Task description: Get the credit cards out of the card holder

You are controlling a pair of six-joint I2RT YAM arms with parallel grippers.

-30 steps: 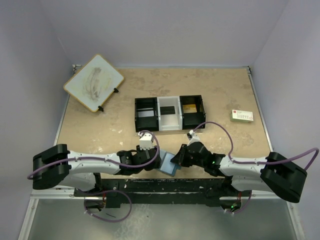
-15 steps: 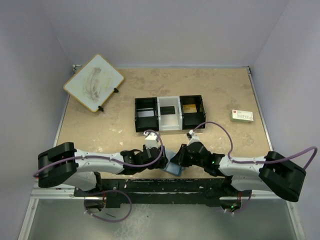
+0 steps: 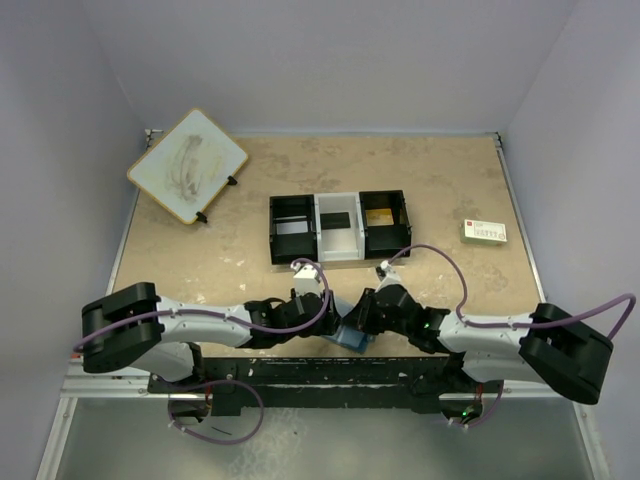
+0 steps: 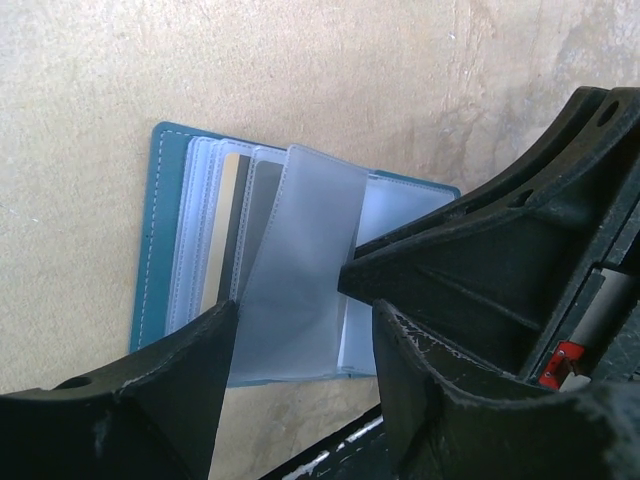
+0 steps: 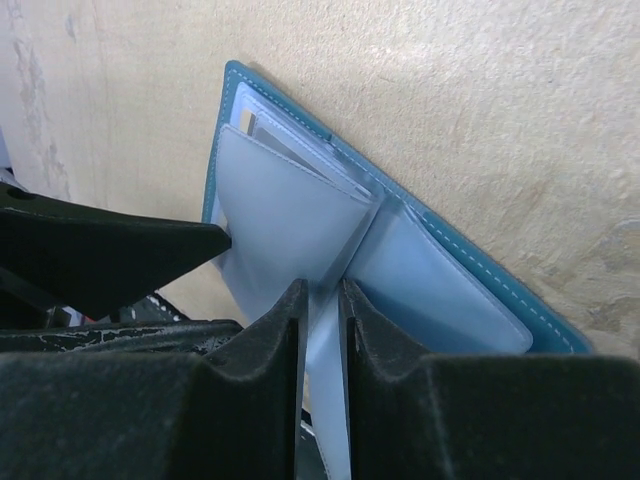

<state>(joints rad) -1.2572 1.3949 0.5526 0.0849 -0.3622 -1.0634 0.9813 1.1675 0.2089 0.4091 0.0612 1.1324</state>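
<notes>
The blue card holder (image 3: 348, 337) lies open on the table at the front edge, between both grippers. In the left wrist view its teal cover (image 4: 160, 230) holds several clear sleeves, with a tan card (image 4: 232, 225) and a grey card (image 4: 264, 215) inside. One clear sleeve (image 4: 300, 260) stands fanned up. My left gripper (image 4: 305, 330) is open, its jaws on either side of that sleeve's lower edge. My right gripper (image 5: 322, 300) is shut on a clear sleeve leaf at the fold of the card holder (image 5: 470, 275). A card corner (image 5: 250, 125) shows in a far pocket.
A black-and-white three-compartment tray (image 3: 338, 258) stands mid-table, with a dark card (image 3: 335, 218) and a gold card (image 3: 378, 216) in it. A small white box with green and red print (image 3: 484, 232) lies at the right. A tilted white board (image 3: 187, 165) stands back left. The table's front rail runs just below the holder.
My left gripper has moved right toward the card holder, and its wrist has turned. The card holder has shifted slightly right. My right gripper keeps its hold.
</notes>
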